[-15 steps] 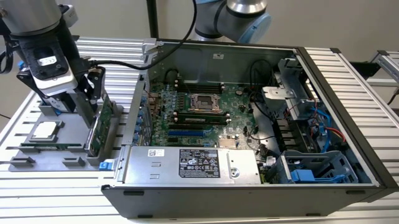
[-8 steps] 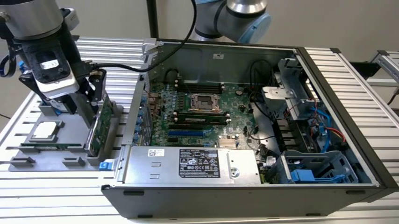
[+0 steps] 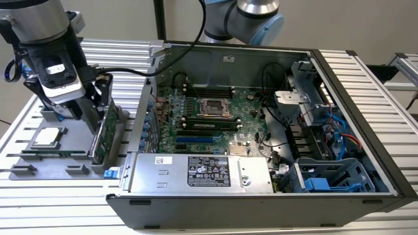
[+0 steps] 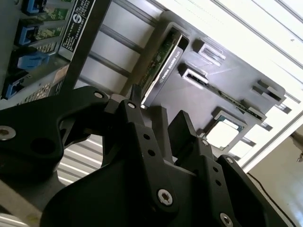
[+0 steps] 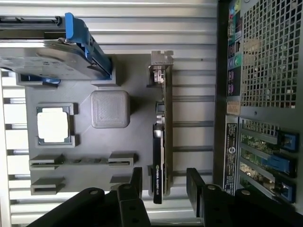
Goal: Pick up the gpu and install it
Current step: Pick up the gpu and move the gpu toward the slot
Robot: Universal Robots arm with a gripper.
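The gpu [image 5: 162, 142] stands on its long edge in a slot of the grey parts tray [image 5: 137, 80], its silver bracket [image 5: 161, 59] at one end. In the exterior view the gpu [image 3: 103, 134] is at the left, just outside the open computer case [image 3: 261, 205]. My gripper [image 5: 165, 182] is open and straddles the card's end opposite the bracket, one of the fingers [image 5: 137, 179] on each side with a gap to the card. The second wrist view shows the gpu [image 4: 163, 59] beyond the black fingers [image 4: 135, 94].
The tray also holds a hard drive with a blue frame [image 5: 57, 56], a processor [image 5: 53, 125], a memory stick [image 5: 75, 161] and a grey block [image 5: 110, 109]. The case's rear wall [image 5: 265, 71] runs close beside the card. Inside the case lie the motherboard [image 3: 209, 117] and power supply [image 3: 202, 171].
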